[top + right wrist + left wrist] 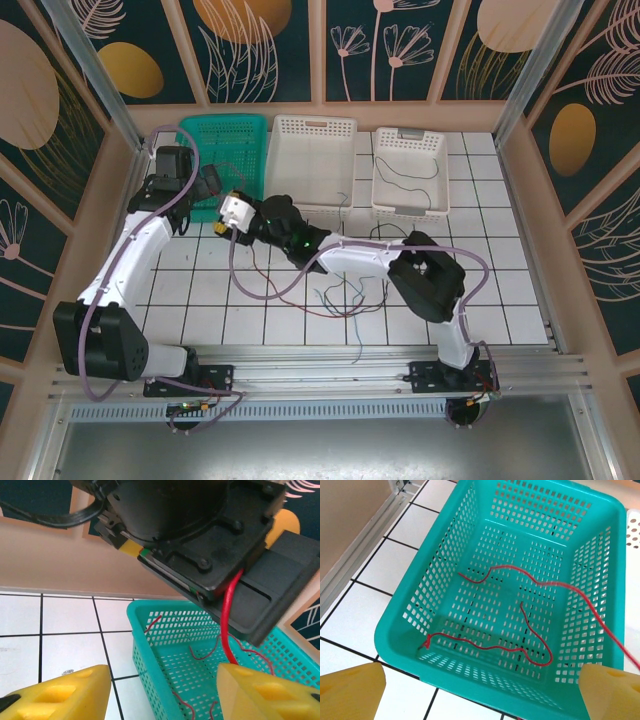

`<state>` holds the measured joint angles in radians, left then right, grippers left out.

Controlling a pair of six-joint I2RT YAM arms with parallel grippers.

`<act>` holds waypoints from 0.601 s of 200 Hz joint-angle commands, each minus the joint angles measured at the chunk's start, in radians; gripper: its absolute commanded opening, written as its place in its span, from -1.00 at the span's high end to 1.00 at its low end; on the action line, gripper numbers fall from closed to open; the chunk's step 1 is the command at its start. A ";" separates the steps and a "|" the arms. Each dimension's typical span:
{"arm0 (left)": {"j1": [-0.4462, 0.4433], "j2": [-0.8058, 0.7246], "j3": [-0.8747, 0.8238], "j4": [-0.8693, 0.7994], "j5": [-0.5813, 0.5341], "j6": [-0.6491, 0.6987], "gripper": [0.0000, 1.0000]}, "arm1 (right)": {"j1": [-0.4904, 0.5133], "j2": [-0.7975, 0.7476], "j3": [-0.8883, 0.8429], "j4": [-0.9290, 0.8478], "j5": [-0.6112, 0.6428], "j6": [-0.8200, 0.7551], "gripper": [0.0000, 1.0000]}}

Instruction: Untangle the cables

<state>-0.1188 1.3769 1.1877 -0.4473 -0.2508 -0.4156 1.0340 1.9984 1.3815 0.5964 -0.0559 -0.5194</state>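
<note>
With left gripper (480, 695) wide and right gripper (160, 692) half open, the red cable (226, 625) against the right's finger, lower right, could drag from the teal basket (150, 605).

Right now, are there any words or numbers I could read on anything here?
None can be read.
Teal basket: no label or writing.
Middle white basket and right white basket: no writing.
Tiled table: plain grid lines, no readable marks.
Walls: flower and leaf drawings, no words.

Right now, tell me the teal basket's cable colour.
Cable is red; best in left wrist view.
</note>
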 commanded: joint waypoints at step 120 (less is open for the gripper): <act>0.000 -0.039 -0.008 -0.047 0.120 0.044 -0.97 | -0.045 0.007 0.056 0.042 -0.006 -0.020 0.03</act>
<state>-0.1188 1.3750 1.1873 -0.4759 -0.1707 -0.3923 0.9955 1.9713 1.3830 0.6495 -0.0265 -0.5449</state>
